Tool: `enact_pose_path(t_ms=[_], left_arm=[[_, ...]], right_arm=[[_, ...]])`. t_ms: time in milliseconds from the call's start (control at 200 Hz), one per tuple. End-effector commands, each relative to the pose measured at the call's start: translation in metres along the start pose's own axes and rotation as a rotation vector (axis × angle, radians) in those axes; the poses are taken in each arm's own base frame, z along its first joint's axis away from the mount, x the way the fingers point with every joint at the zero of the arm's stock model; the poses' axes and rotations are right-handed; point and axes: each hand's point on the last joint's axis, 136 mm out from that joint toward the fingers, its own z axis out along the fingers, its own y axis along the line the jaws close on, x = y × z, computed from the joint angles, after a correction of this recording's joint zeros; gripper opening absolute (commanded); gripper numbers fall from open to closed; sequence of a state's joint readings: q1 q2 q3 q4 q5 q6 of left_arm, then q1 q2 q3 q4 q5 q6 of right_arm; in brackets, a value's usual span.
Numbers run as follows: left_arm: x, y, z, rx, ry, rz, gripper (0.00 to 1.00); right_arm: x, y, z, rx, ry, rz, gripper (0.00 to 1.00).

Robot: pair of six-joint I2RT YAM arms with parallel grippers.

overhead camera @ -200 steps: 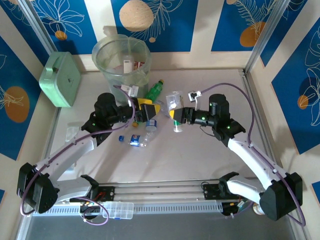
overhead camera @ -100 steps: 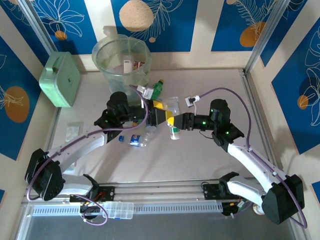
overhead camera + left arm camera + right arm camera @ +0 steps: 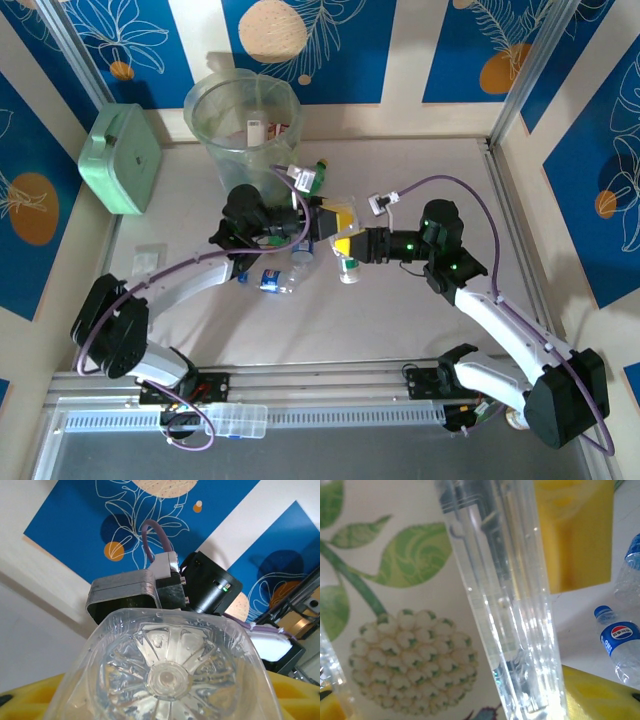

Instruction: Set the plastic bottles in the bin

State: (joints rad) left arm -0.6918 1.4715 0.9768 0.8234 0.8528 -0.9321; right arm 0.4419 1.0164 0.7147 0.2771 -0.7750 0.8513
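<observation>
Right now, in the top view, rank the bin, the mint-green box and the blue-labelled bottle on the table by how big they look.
1. bin, though its tall rim sits nearer the camera, which inflates it
2. mint-green box
3. blue-labelled bottle, clearly smallest

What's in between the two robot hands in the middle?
A clear plastic bottle sits between the left gripper and the right gripper, seen from the top view; the left wrist view looks straight at its base.
</observation>
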Motion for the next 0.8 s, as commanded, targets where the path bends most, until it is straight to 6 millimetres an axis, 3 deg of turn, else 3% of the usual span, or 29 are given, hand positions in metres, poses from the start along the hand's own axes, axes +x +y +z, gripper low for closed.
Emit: enact_pose_path(t_ms=[0, 90, 165, 205, 265, 300, 460, 585, 750, 790], left_arm=[[-0.005, -0.040, 0.006, 0.147, 0.012, 0.063, 0.53], [-0.004, -0.038, 0.007, 0.134, 0.020, 0.068, 0.44], [-0.004, -0.039, 0.007, 0.126, 0.020, 0.077, 0.43], [-0.004, -0.039, 0.006, 0.118, 0.019, 0.086, 0.43], [-0.005, -0.038, 0.005, 0.095, 0.014, 0.102, 0.43], [-0.007, -0.037, 0.004, 0.079, 0.009, 0.113, 0.43], [-0.014, -0.029, 0.001, -0.005, -0.009, 0.153, 0.42], [-0.029, -0.015, -0.008, -0.121, -0.044, 0.187, 0.27], [-0.061, -0.006, -0.025, -0.226, -0.088, 0.235, 0.00], [-0.070, -0.004, -0.030, -0.246, -0.106, 0.242, 0.00]], right_arm=[[0.008, 0.002, 0.001, -0.021, 0.023, 0.006, 0.48], [0.008, -0.001, -0.001, -0.010, 0.016, 0.012, 0.49], [0.007, -0.001, -0.001, -0.005, 0.015, 0.009, 0.53], [0.007, -0.002, -0.002, 0.003, 0.014, 0.008, 0.64], [0.005, -0.004, -0.003, 0.032, 0.008, 0.006, 0.92], [0.005, -0.005, -0.003, 0.048, 0.004, -0.002, 1.00], [0.001, 0.001, -0.010, 0.076, -0.013, -0.045, 0.99], [0.001, 0.001, -0.017, 0.126, -0.027, -0.089, 0.99], [-0.004, 0.003, -0.036, 0.241, -0.106, -0.177, 0.99], [-0.007, 0.000, -0.042, 0.284, -0.134, -0.187, 0.99]])
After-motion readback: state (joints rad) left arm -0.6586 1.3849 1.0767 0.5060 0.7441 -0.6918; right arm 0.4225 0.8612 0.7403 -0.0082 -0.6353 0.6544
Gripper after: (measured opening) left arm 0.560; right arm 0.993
